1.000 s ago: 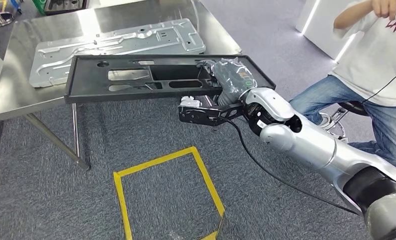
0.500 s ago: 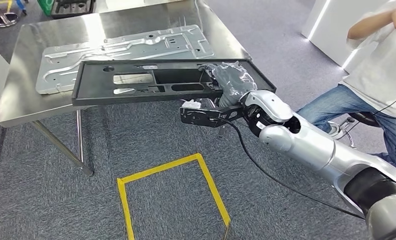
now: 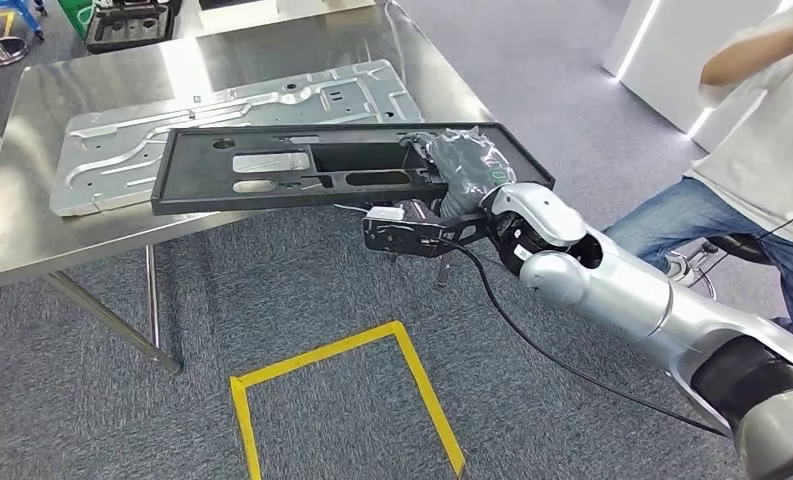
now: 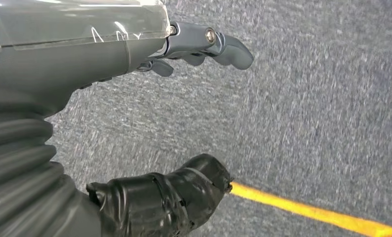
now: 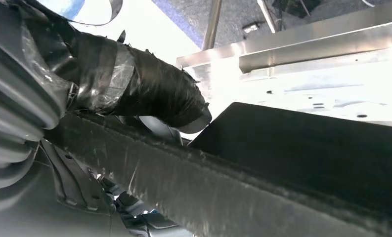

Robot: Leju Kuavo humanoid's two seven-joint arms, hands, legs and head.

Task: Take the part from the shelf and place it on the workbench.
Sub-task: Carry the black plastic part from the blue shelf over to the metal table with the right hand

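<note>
The black part [image 3: 302, 168], gripped by the right hand [image 3: 464, 165], overhangs the workbench [image 3: 32, 225]; left hand [image 4: 134, 123] empty, fingers apart.

No text, label, brand or number can be read anywhere. The small white tag [image 3: 384, 213] on the black bracket under the right hand [image 3: 462, 165] is too small to make out.

Long flat black part [image 3: 302, 168] with several cutouts held roughly level by its right end; left portion overlapping near edge of steel workbench [image 3: 32, 215], above grey stamped panel [image 3: 222, 110].
</note>
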